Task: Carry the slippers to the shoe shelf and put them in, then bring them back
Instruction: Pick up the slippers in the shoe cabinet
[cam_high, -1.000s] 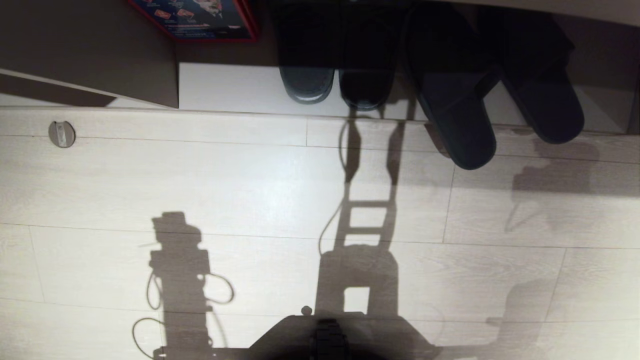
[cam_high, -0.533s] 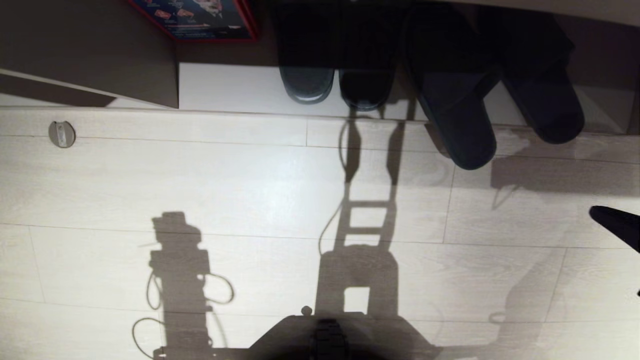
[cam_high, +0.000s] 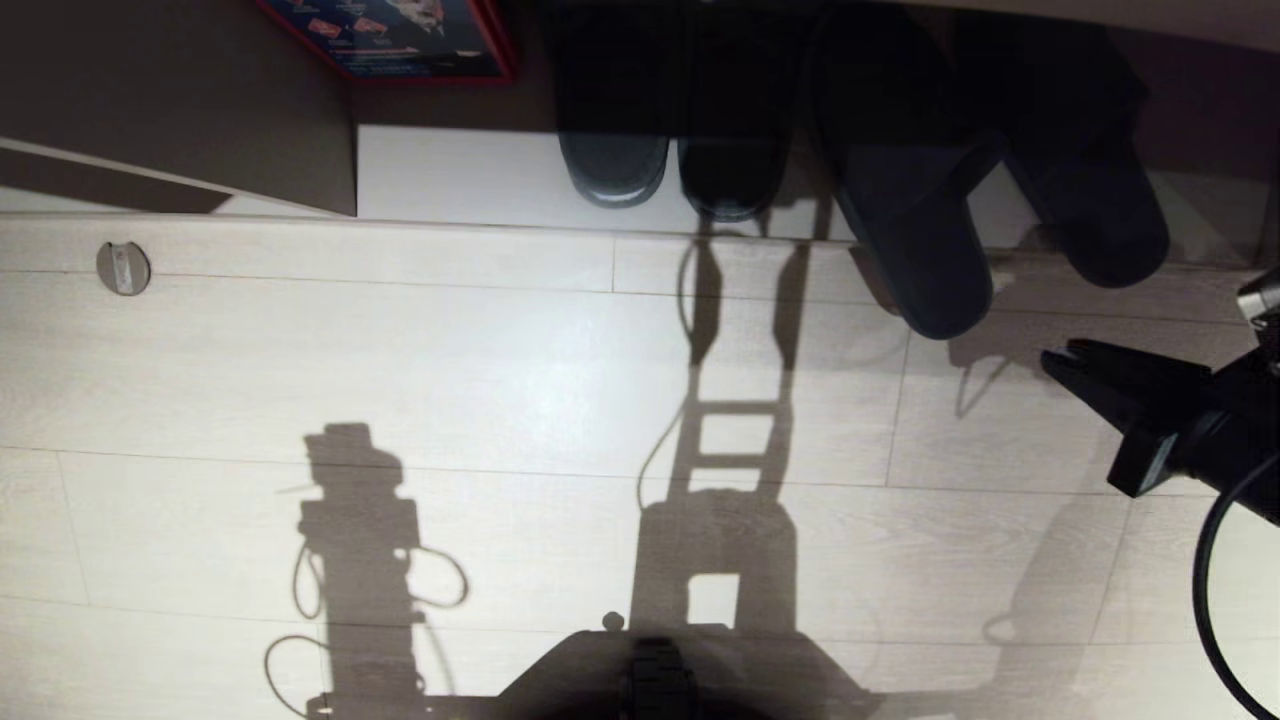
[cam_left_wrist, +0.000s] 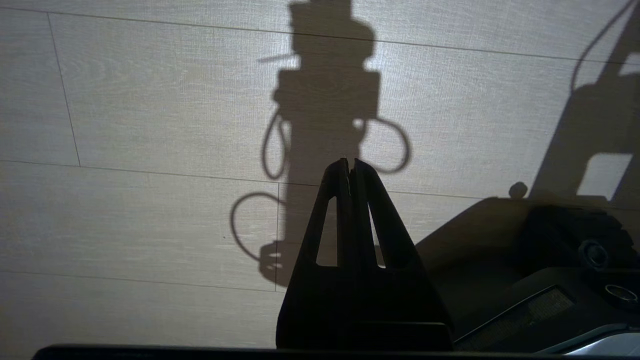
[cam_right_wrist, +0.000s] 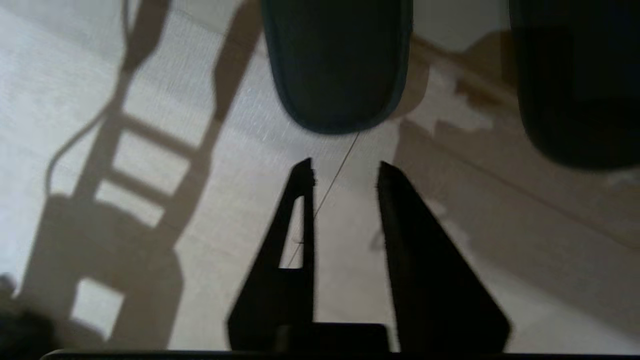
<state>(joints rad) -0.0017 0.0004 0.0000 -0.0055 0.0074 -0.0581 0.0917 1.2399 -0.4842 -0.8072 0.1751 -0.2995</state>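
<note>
The slippers (cam_high: 930, 215) lie lengthwise, heels jutting from the shoe shelf (cam_high: 460, 175).

Right tool (cam_right_wrist: 345, 172) reaching forward low, fingers parted, empty, left tool (cam_left_wrist: 349, 165) closed, pointing down

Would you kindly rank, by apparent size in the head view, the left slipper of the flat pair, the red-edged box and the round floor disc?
1. Left slipper, partly hidden in shadow.
2. Red-edged box, cut off by the frame, so its rank is unsure.
3. Floor disc, clearly smallest.
</note>
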